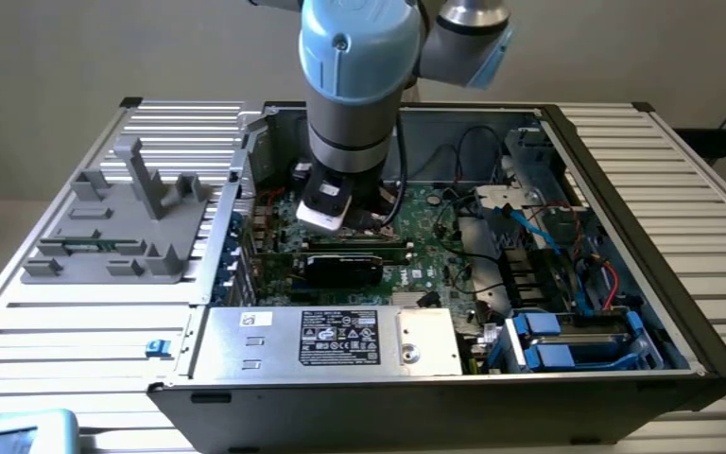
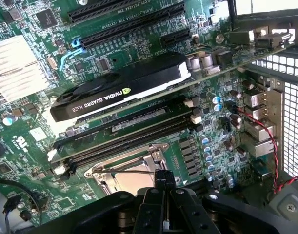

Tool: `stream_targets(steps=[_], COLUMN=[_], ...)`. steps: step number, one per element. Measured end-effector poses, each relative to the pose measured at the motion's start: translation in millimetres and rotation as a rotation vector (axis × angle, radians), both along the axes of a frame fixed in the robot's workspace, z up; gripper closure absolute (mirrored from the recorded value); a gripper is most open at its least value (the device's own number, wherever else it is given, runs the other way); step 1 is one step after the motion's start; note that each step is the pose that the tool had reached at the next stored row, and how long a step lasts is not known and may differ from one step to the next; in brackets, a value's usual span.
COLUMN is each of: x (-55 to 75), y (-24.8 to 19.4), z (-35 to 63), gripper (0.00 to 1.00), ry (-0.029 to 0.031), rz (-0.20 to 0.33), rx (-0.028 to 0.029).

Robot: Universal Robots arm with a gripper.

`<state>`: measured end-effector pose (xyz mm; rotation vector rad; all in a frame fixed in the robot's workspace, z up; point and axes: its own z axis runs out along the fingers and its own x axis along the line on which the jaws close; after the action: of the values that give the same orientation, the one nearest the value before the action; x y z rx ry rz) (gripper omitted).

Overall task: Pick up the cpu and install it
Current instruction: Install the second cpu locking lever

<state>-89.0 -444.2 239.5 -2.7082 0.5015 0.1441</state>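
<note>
The cpu (image 2: 123, 178) is a flat silver-beige square lying in the motherboard socket, with the socket's metal frame (image 2: 97, 169) around it. My gripper (image 2: 161, 184) hangs right over the socket's edge with its black fingers shut together; nothing shows between them. Their tips stand at the cpu's rim, and whether they touch it I cannot tell. In the exterior view the gripper (image 1: 348, 220) reaches down into the open computer case (image 1: 615, 189), just above the motherboard (image 1: 445, 251); the arm hides the socket there.
A black graphics card (image 2: 119, 87) stands in its slot close beside the socket, with memory slots (image 2: 134, 134) between. A large silver box (image 1: 325, 339) lies at the case's front. Blue drive bays (image 1: 565, 342), cables (image 2: 266, 141) and a grey fixture (image 1: 124, 222) are nearby.
</note>
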Motion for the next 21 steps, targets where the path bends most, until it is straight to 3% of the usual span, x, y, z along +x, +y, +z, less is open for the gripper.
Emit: stream_targets(steps=[9,21], x=[-6.9,-8.9], y=[4.6,5.1], z=[-12.3,-23.3], gripper=[0.89,0.89], ry=[0.0001,0.0006], rz=[0.003,0.011], rx=[-0.0022,-0.0151])
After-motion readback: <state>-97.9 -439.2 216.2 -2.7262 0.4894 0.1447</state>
